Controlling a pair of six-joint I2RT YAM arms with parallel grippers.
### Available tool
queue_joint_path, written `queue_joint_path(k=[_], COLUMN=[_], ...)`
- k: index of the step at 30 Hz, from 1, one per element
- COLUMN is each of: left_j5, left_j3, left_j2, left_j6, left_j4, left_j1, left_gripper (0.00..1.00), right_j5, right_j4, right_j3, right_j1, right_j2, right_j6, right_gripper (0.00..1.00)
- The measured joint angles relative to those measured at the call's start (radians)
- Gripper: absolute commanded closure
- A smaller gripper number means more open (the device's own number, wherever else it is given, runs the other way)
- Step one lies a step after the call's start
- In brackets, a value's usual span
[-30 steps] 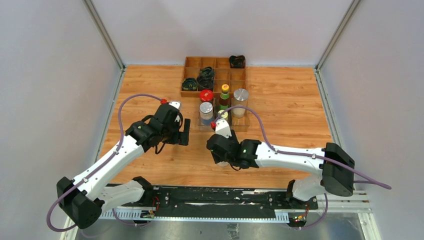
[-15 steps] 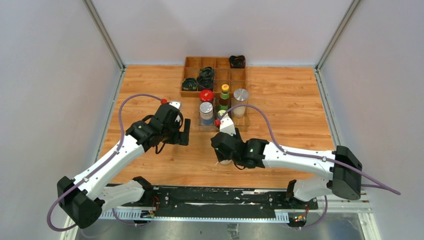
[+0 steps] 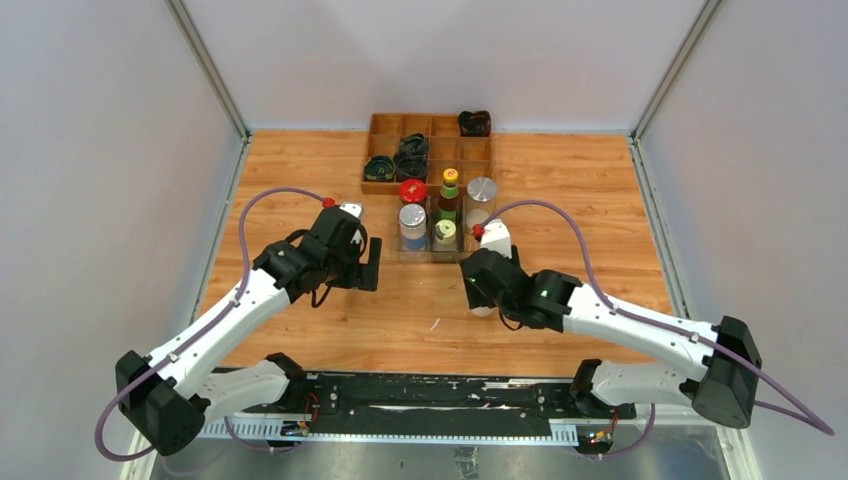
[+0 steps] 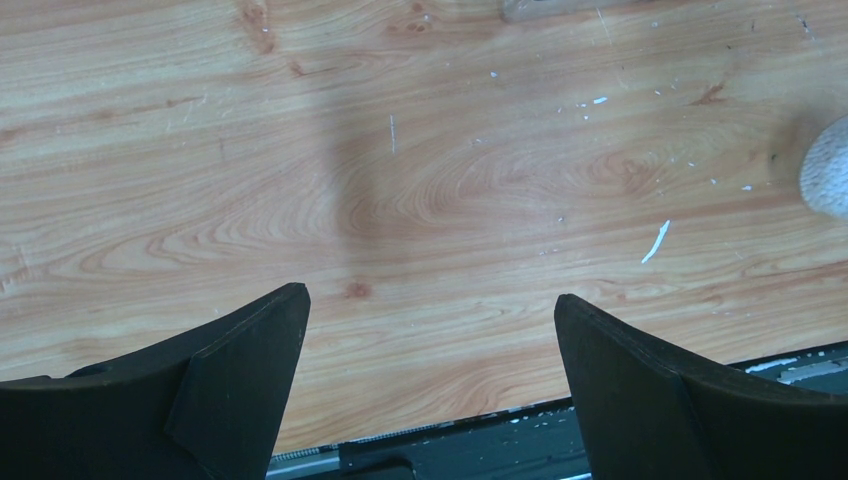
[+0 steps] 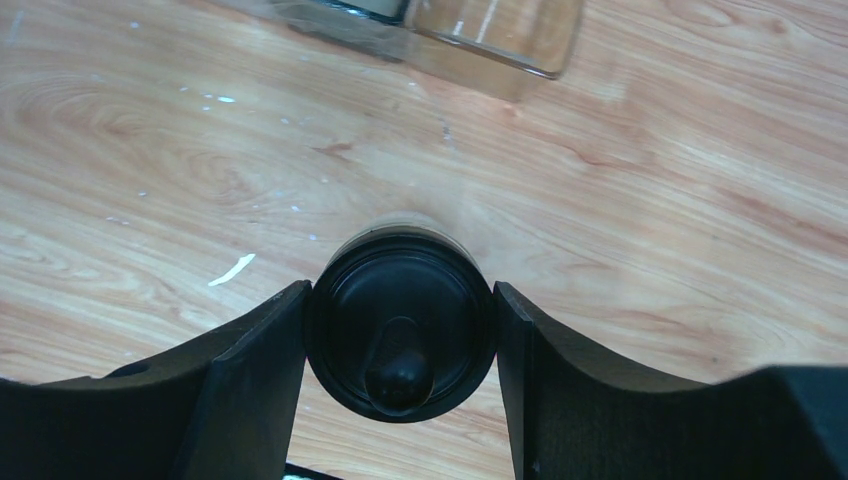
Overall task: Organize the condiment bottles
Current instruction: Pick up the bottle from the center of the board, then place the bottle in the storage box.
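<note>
Nearly finished, as I judge it: five of the six bottles are placed and one is in hand. Closest, the left gripper [image 4: 430,330] hangs over the wooden table [image 4: 400,180], its fingers spread wide with nothing between them. The right gripper [image 5: 400,340] pinches the black-capped bottle [image 5: 400,300] upright between both fingers; whether its base touches the wood I cannot tell. Just beyond these fingertips lies a corner of the clear tray [image 5: 510,45]. Inside the tray, beyond the fingers and somewhat to their left, stand the pale-yellow-capped jar [image 3: 445,230] and a silver-capped jar [image 3: 412,215]. Behind them are the red-capped jar [image 3: 413,190], the yellow-capped bottle [image 3: 450,180] and a second silver-capped jar [image 3: 481,189]. The compartment nearest the right fingers seems free, so only this placing is left. Farther stands a wooden box [image 3: 385,125] with dark coiled bundles [image 3: 410,155]. Plain pale walls [image 3: 450,50] and metal posts [image 3: 206,65] close the room.
</note>
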Motion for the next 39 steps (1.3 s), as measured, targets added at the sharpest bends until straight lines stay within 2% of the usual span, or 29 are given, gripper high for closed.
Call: queue_joint_path(k=[9,19,32,39], left_j5=[0.005,0.012,0.023,0.027], left_j3=[0.000,0.000,0.000,-0.001], left_j2=[0.018,0.037,0.046,0.050], left_j6=[0.000,0.000,0.000,0.000], left_j4=[0.001,0.017,0.045,0.054], left_j1=[0.000,0.000,0.000,0.000], left_gripper=[0.00,0.00,0.00,0.00], right_j5=[-0.012,-0.092,-0.091,-0.081], right_j4=[-0.049,-0.097,-0.135,-0.158], right_j3=[-0.071,-0.140,-0.169,-0.105], right_j1=[-0.103,-0.108,0.012,0.022], right_j2=[-0.132,-0.185,-0.194,-0.108], right_j6=[-0.026,-0.009,0.070,0.064], right_gripper=[0.44,0.46,0.46,0.46])
